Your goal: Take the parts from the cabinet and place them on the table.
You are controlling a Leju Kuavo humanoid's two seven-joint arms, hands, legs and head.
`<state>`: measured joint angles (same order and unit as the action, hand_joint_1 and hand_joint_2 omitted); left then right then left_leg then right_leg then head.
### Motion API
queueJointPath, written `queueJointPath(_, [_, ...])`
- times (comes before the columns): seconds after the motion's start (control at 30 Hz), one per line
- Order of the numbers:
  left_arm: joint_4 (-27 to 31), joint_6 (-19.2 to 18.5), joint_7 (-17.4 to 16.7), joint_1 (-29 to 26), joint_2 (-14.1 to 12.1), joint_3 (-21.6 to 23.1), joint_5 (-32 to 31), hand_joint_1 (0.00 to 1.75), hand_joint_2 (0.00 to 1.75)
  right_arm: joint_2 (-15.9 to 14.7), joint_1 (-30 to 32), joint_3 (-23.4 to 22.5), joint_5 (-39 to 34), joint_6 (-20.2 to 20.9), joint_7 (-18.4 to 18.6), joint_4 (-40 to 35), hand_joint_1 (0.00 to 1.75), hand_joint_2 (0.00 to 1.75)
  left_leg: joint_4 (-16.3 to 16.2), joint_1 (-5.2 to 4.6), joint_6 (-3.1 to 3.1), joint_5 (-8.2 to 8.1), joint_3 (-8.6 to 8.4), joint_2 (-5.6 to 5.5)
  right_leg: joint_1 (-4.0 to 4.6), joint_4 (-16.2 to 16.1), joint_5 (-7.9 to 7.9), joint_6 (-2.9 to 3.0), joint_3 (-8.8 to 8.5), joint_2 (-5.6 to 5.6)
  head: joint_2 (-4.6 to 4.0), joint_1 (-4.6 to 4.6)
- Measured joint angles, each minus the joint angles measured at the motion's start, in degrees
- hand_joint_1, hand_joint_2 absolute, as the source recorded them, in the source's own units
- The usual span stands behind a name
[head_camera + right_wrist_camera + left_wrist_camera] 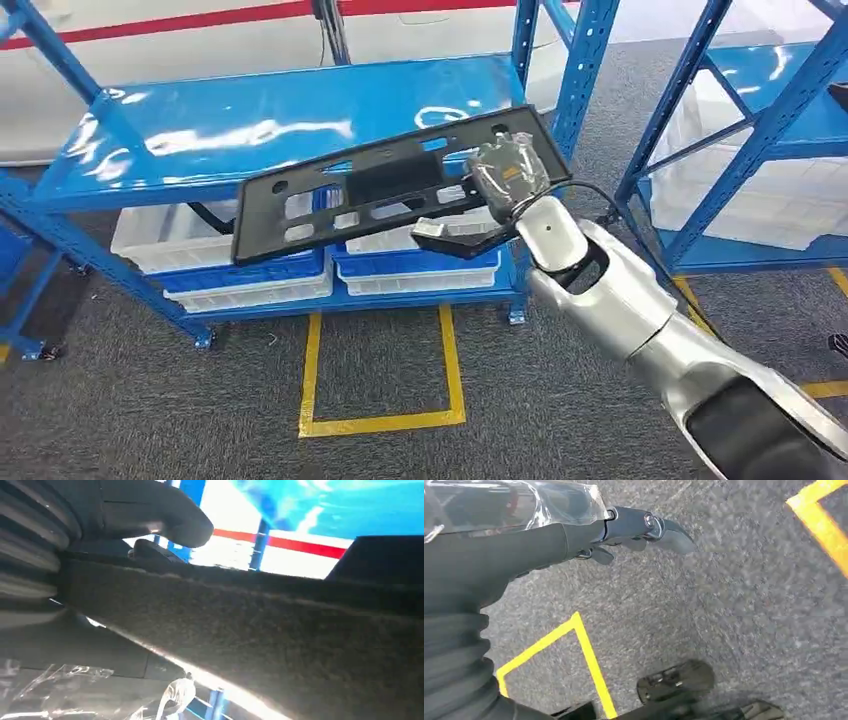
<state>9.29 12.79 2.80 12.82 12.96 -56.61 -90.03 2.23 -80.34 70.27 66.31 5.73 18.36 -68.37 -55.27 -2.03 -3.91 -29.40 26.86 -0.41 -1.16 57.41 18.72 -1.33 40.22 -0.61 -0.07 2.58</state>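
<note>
My right hand point(505, 175) grips the black plastic panel point(390, 185) at one end, clear of the blue shelf point(250, 125). My left hand point(634, 530) hangs empty, fingers loosely apart. Next I must turn and find the table.
</note>
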Motion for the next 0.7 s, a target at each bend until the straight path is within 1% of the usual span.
queueJointPath(0.03, [0.00, 0.00, 0.02, 0.02, 0.02, 0.00, 0.00, 0.00, 1.75, -0.43, -0.16, -0.11, -0.48, 0.24, 0.30, 0.00, 1.75, 1.75, 0.42, -0.46, -0.18, 1.02, 0.61, 0.19, -0.43, -0.68, -0.82, -0.59, 0.01, -0.08, 0.00, 0.02])
queueJointPath(0.07, [0.00, -0.02, 0.00, -0.01, 0.02, 0.00, 0.00, 0.00, 1.75, -0.89, -0.21, -0.24, -0.70, 0.41, 0.54, 0.00, 1.75, 1.75, 1.41, -0.53, -0.80, 2.22, 0.90, 0.23, -0.56, -1.76, -2.01, -0.98, -0.20, -0.02, 0.00, 0.04])
queueJointPath(0.1, [0.00, -0.04, 0.00, 0.02, 0.04, 0.00, 0.00, 0.00, 1.75, -1.71, -0.07, -0.50, -1.03, 0.52, 0.74, 0.02, 1.75, 1.75, 3.65, 0.09, -1.18, 4.51, 0.30, 0.31, -0.14, -2.40, -2.03, -1.01, -0.01, 0.28, -0.02, 0.02])
queueJointPath(0.13, [0.00, -0.07, 0.00, 0.30, 0.04, 0.00, 0.00, 0.00, 1.75, -2.29, -0.10, -0.59, -1.11, 0.52, 0.74, -0.07, 1.75, 1.75, 4.43, -0.01, -1.26, 5.77, 0.83, 0.45, -0.08, -1.78, 0.46, -1.21, 0.33, 0.43, 0.00, 0.02])
queueJointPath(0.17, [0.00, -0.09, 0.02, 0.45, 0.04, 0.00, 0.00, 0.00, 1.75, -2.95, -0.23, -0.61, -1.40, 0.65, 0.83, -0.11, 1.75, 1.75, 4.67, 0.19, -1.57, 6.65, 1.57, 0.51, -0.09, 1.01, 4.46, -1.26, 1.02, 0.53, 0.00, 0.00])
queueJointPath(0.2, [0.00, -0.13, 0.02, 0.47, 0.09, 0.02, 0.00, 0.00, 1.75, -3.43, -0.21, -0.72, -1.57, 0.68, 1.13, -0.22, 1.75, 1.75, 4.64, 0.28, -1.22, 7.52, 2.39, 0.49, -0.13, 5.48, 8.51, -1.59, 1.74, 0.55, 0.00, -0.02])
queueJointPath(0.23, [-0.02, -0.20, 0.04, 0.45, 0.22, 0.02, 0.00, 0.00, 1.75, -3.89, -0.06, -0.79, -1.70, 0.70, 1.42, -0.24, 1.75, 1.75, 4.57, 0.28, -1.11, 8.21, 3.21, 0.56, -0.23, 10.33, 11.09, -1.99, 2.42, 0.54, 0.00, 0.00])
queueJointPath(0.27, [-0.02, -0.26, 0.07, 0.40, 0.37, 0.02, 0.00, 0.00, 1.75, -4.28, 0.11, -0.79, -1.86, 0.76, 1.59, -0.24, 1.75, 1.75, 4.43, 0.31, -0.97, 8.86, 4.07, 0.70, -0.29, 14.08, 11.41, -2.32, 2.77, 0.54, 0.00, 0.00])
queueJointPath(0.3, [-0.02, -0.37, 0.09, 0.40, 0.44, 0.02, 0.00, 0.00, 1.75, -4.63, 0.30, -0.83, -2.21, 0.87, 1.79, -0.26, 1.75, 1.75, 4.22, 0.42, -0.79, 9.45, 5.02, 0.82, -0.39, 16.07, 9.93, -2.60, 2.45, 0.54, 0.00, 0.00])
queueJointPath(0.33, [-0.02, -0.44, 0.09, 0.41, 0.46, 0.02, 0.00, 0.00, 1.75, -4.89, 0.53, -0.87, -2.36, 0.89, 1.97, -0.33, 1.75, 1.75, 3.85, 0.61, -0.51, 10.03, 6.14, 0.95, -0.56, 15.70, 7.52, -2.93, 1.02, 0.54, 0.00, 0.00])
queueJointPath(0.37, [-0.02, -0.46, 0.11, 0.41, 0.48, 0.02, 0.00, 0.00, 1.75, -5.07, 0.63, -0.89, -2.40, 0.92, 2.14, -0.46, 1.75, 1.75, 3.29, 0.83, -0.15, 10.51, 7.25, 1.09, -0.77, 13.14, 5.54, -3.26, -1.49, 0.52, 0.00, 0.00])
queueJointPath(0.4, [-0.02, -0.48, 0.13, 0.45, 0.48, 0.02, 0.00, 0.00, 1.75, -5.18, 0.63, -0.92, -2.47, 0.92, 2.34, -0.79, 1.75, 1.75, 2.42, 1.06, 0.28, 10.85, 8.38, 1.15, -1.09, 8.71, 4.98, -3.65, -5.17, 0.51, 0.00, 0.00])
queueJointPath(0.43, [0.00, -0.48, 0.15, 0.52, 0.35, 0.02, 0.00, 0.00, 1.75, -5.31, 0.61, -1.00, -2.53, 0.89, 2.49, -1.09, 1.75, 1.75, 1.34, 0.82, 0.61, 11.01, 9.41, 1.18, -1.37, 3.32, 7.93, -4.24, -8.95, 0.53, 0.00, -0.02])
queueJointPath(0.47, [0.00, -0.48, 0.17, 0.60, 0.39, 0.02, 0.00, 0.00, 1.75, -5.18, 0.64, -1.16, -2.69, 0.87, 2.60, -1.46, 1.75, 1.75, 0.51, 0.72, 0.81, 11.10, 10.39, 1.15, -0.75, -0.90, 9.84, -3.23, -11.37, 0.90, 0.00, 0.11])
queueJointPath(0.5, [0.00, -0.48, 0.22, 0.60, 0.39, 0.02, 0.00, 0.00, 1.75, -5.42, 0.81, -1.27, -2.71, 0.92, 2.71, -1.55, 1.75, 1.75, 0.47, 0.62, 1.08, 11.69, 10.65, 1.12, -0.82, -0.50, 9.61, -2.31, -10.60, 0.80, 0.00, 0.07])
queueJointPath(0.53, [0.00, -0.48, 0.24, 0.47, 0.39, 0.02, 0.02, 0.00, 1.75, -5.37, 1.17, -1.27, -2.82, 0.92, 2.73, -1.68, 1.75, 1.75, 0.51, 0.70, 1.08, 12.45, 10.96, 1.15, -0.49, -0.30, 9.20, -1.78, -10.05, 0.64, 0.00, 0.09])
queueJointPath(0.57, [-0.02, -0.48, 0.24, 0.19, 0.37, 0.02, 0.04, 0.00, 1.75, -5.42, 1.74, -1.27, -2.91, 0.92, 2.75, -1.70, 1.75, 1.75, 0.66, 0.99, 1.30, 13.08, 11.24, 1.15, -0.32, -0.23, 8.75, -1.08, -9.64, 0.59, 0.00, 0.07])
queueJointPath(0.6, [0.00, -0.48, 0.28, -0.13, 0.35, 0.00, 0.11, 0.00, 1.75, -5.57, 2.15, -1.24, -3.06, 0.96, 2.80, -1.73, 1.75, 1.75, 0.37, 1.29, 1.65, 12.70, 11.65, 1.08, -0.50, -0.33, 8.03, -0.41, -8.95, 0.31, -0.02, 0.04])
queueJointPath(0.63, [-0.02, -0.50, 0.28, -0.35, 0.35, 0.00, 0.18, 0.00, 1.75, -5.53, 2.53, -1.24, -3.30, 1.00, 2.82, -1.75, 1.75, 1.75, -1.14, 1.36, 2.20, 9.79, 12.39, 0.88, -0.49, -0.32, 7.27, 0.05, -8.20, 0.32, 0.00, 0.11])
queueJointPath(0.67, [-0.02, -0.50, 0.39, -0.42, 0.37, 0.00, 0.18, 0.00, 1.75, -5.53, 2.70, -1.24, -3.41, 1.03, 2.86, -1.86, 1.75, 1.75, -4.69, 1.48, 2.68, 5.74, 13.43, 0.85, -0.50, -0.31, 6.53, 0.34, -7.31, 0.31, 0.00, 0.09])
queueJointPath(0.7, [-0.02, -0.50, 0.42, -0.33, 0.37, 0.00, 0.20, 0.00, 1.75, -5.53, 2.76, -1.24, -3.43, 1.03, 2.91, -1.90, 1.75, 1.75, -9.50, 1.70, 2.98, 2.03, 14.64, 0.86, -0.46, -0.29, 5.82, 0.55, -6.35, 0.33, 0.00, 0.09])
